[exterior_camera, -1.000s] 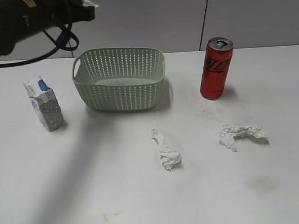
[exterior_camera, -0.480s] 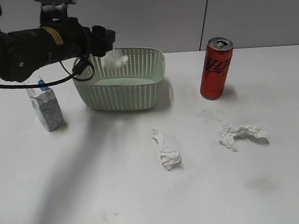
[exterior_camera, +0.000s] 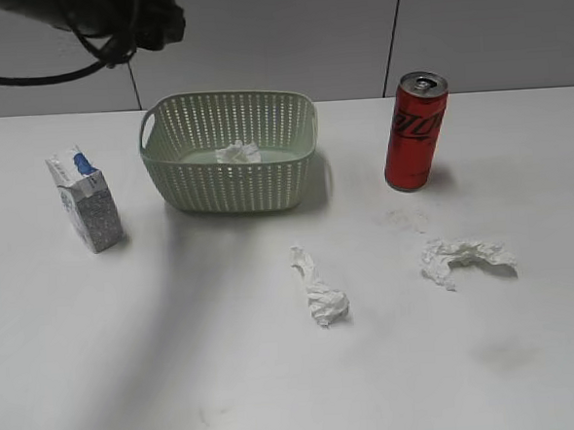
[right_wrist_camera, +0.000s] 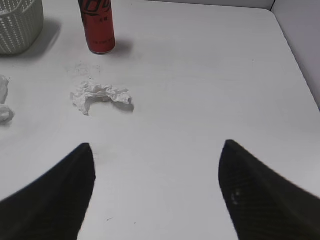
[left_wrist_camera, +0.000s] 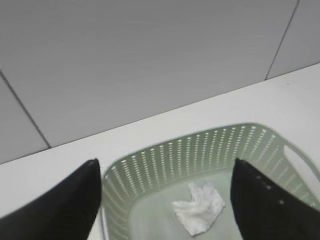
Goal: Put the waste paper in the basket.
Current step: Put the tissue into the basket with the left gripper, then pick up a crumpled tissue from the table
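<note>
The pale green basket (exterior_camera: 228, 170) stands at the back of the table, with one wad of waste paper (exterior_camera: 236, 153) lying in it. The left wrist view shows the basket (left_wrist_camera: 165, 160) and that wad (left_wrist_camera: 200, 207) below my left gripper (left_wrist_camera: 165, 167), which is open and empty. A second wad (exterior_camera: 321, 291) lies on the table in front of the basket. A third wad (exterior_camera: 463, 257) lies to its right, and also shows in the right wrist view (right_wrist_camera: 100, 95). My right gripper (right_wrist_camera: 157, 147) is open and empty above bare table.
A red can (exterior_camera: 415, 130) stands upright right of the basket. A blue-and-white carton (exterior_camera: 85, 199) stands upright left of it. The left arm (exterior_camera: 109, 21) is at the top left edge, raised above the table.
The left arm reached over the basket, let go of a wad, and rose up and away to the top left. The wad now lies in the basket.
</note>
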Controlling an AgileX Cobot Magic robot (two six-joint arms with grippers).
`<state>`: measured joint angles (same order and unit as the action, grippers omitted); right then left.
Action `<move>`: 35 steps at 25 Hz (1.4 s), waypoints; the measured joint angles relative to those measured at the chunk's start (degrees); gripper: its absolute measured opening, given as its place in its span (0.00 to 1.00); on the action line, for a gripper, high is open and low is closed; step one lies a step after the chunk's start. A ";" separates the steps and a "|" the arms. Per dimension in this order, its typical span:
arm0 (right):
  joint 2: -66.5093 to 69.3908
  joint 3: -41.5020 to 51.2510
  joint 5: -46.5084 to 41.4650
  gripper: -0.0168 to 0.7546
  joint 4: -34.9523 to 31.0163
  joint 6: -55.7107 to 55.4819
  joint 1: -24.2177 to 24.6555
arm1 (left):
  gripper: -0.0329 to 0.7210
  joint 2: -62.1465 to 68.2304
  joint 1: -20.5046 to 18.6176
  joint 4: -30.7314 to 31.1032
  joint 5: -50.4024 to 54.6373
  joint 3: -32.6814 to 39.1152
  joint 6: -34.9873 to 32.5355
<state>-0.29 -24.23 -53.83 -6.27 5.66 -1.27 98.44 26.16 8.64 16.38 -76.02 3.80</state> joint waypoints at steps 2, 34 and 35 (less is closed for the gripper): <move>0.00 0.00 0.00 0.78 0.00 0.00 0.00 | 0.81 -1.01 2.08 -2.73 6.46 -1.77 -4.51; 0.00 0.00 0.00 0.78 0.00 0.00 0.00 | 0.72 21.28 22.02 -17.98 17.35 -2.48 9.37; 0.00 0.00 0.00 0.78 0.00 0.00 0.00 | 0.71 21.65 22.02 -17.92 17.07 -2.48 9.37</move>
<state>-0.29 -24.23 -53.83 -6.27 5.66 -1.27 120.09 48.18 -9.28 33.45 -78.50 13.18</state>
